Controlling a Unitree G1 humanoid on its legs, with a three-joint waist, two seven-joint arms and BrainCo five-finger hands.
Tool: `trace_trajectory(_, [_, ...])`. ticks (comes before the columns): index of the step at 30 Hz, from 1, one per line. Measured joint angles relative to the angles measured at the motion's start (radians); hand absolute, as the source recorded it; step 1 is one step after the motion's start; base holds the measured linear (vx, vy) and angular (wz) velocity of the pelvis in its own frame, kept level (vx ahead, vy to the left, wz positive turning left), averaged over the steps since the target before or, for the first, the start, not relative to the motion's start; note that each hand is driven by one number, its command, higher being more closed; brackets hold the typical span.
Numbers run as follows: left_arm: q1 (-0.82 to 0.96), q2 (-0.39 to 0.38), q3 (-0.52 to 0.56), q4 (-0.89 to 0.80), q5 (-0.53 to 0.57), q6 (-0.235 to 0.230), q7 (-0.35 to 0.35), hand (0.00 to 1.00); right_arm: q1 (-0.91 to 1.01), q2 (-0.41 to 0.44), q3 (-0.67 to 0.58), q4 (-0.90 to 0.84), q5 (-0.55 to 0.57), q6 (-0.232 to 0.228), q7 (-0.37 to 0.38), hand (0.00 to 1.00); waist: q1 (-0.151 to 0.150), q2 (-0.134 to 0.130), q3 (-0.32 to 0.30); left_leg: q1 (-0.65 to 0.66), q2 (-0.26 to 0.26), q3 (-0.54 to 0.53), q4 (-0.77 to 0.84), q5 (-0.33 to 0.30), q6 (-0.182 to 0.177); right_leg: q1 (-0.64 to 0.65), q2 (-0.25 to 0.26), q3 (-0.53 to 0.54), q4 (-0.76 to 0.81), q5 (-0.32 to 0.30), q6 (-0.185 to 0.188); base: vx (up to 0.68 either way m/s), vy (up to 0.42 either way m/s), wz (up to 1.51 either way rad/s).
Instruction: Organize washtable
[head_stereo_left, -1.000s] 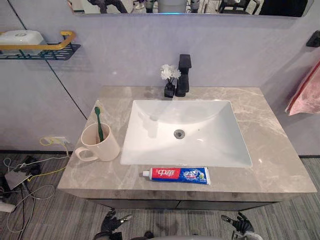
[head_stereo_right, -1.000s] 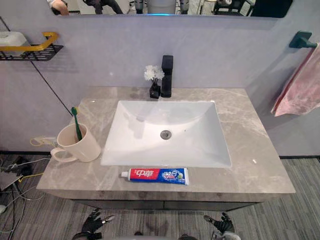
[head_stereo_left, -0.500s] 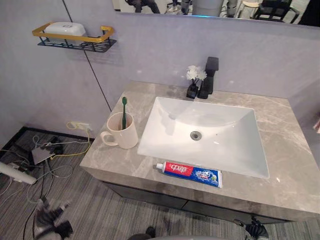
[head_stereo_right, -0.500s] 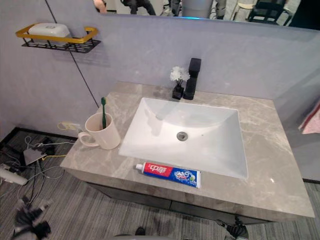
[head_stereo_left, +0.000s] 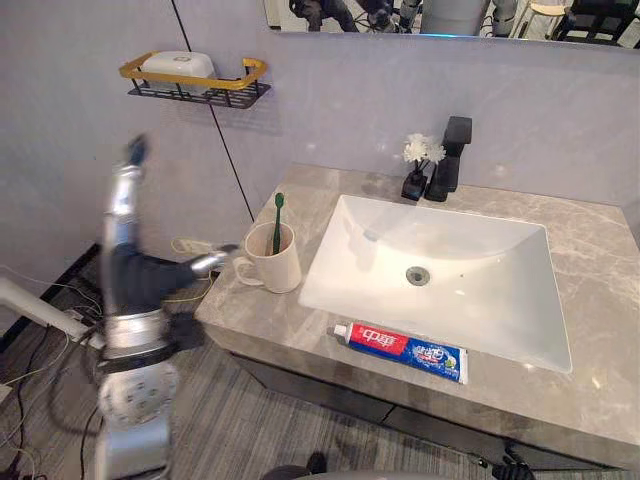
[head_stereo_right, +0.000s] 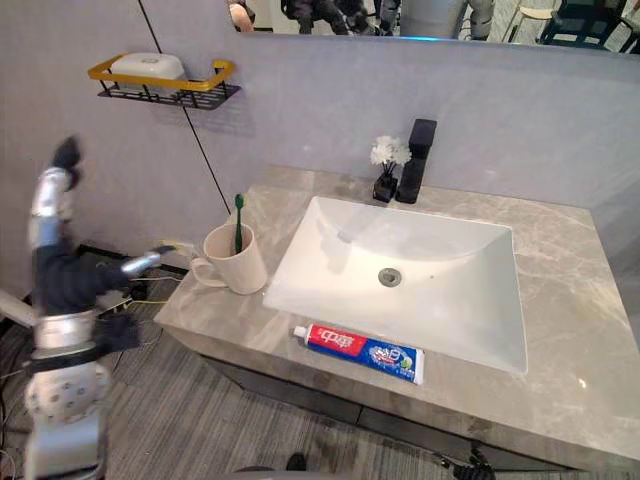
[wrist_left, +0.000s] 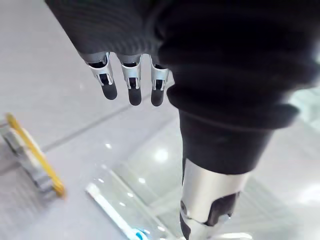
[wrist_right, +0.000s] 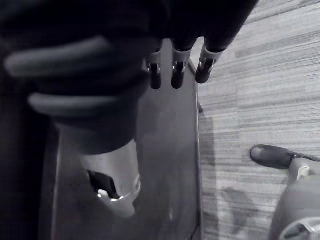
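A cream mug (head_stereo_left: 276, 268) stands on the grey marble counter (head_stereo_left: 600, 240), left of the white sink (head_stereo_left: 480, 300), with a green toothbrush (head_stereo_left: 277, 215) upright in it. A red and blue toothpaste tube (head_stereo_left: 405, 346) lies along the counter's front edge. My left hand (head_stereo_left: 133, 280) is raised left of the counter, off the mug. It is open and holds nothing: its fingers (head_stereo_left: 124, 195) point up and its thumb reaches toward the mug's handle. My right hand (wrist_right: 172, 67) hangs low before the cabinet front, fingers straight, nothing in it.
A black faucet (head_stereo_left: 452, 155) and a small black vase of white flowers (head_stereo_left: 417, 168) stand behind the sink. A wall shelf with a yellow rail (head_stereo_left: 195, 82) holds a white soap dish, up left. Loose cables (head_stereo_left: 195, 245) lie on the floor at the left.
The camera has swung left, so the whole scene shifted right. My left hand rose from low in front of the counter to beside the mug. The counter's things have not moved.
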Motion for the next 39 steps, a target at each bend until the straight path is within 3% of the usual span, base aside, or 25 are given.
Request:
trace_trajectory(2, [-0.036,0.009,-0.074,0.014,0.016,-0.008,-0.016,0.00,-0.013,0.002,0.031,0.001,0.000,-0.001,0.012,0.00,-0.012,0.001,-0.001,0.000,0.003,0.012,-0.004,0.001,-0.001,-0.006,0.001,0.005,0.002,-0.002,-0.004,-0.06,-0.004,-0.07])
trace_trajectory(11, [-0.086,0.006,-0.395,0.262,0.139,-0.012,-0.122,0.00,-0.031,0.020,0.077,0.002,0.000,-0.003,0.018,0.00,-0.012,-0.008,-0.008,0.002,0.024,0.054,-0.005,0.002,-0.004,-0.026,0.013,0.047,0.008,0.002,0.000,-0.01,-0.008,-0.13])
trace_trajectory(24, [-0.109,0.049,-0.444,0.508,0.254,0.008,-0.174,0.00,-0.049,0.039,0.108,0.002,0.000,-0.001,0.017,0.00,-0.023,-0.043,-0.017,0.024,0.029,0.072,-0.015,0.009,-0.011,-0.003,0.027,0.056,-0.048,0.036,-0.010,-0.02,-0.003,-0.04])
trace_trajectory(39, [-0.075,0.074,-0.428,0.569,0.318,0.019,-0.189,0.00,-0.063,0.042,0.110,0.002,0.000,0.001,0.018,0.00,-0.048,-0.048,-0.015,0.035,0.029,0.070,-0.029,0.019,-0.009,0.015,0.032,0.053,-0.080,0.054,-0.008,-0.02,-0.001,0.00])
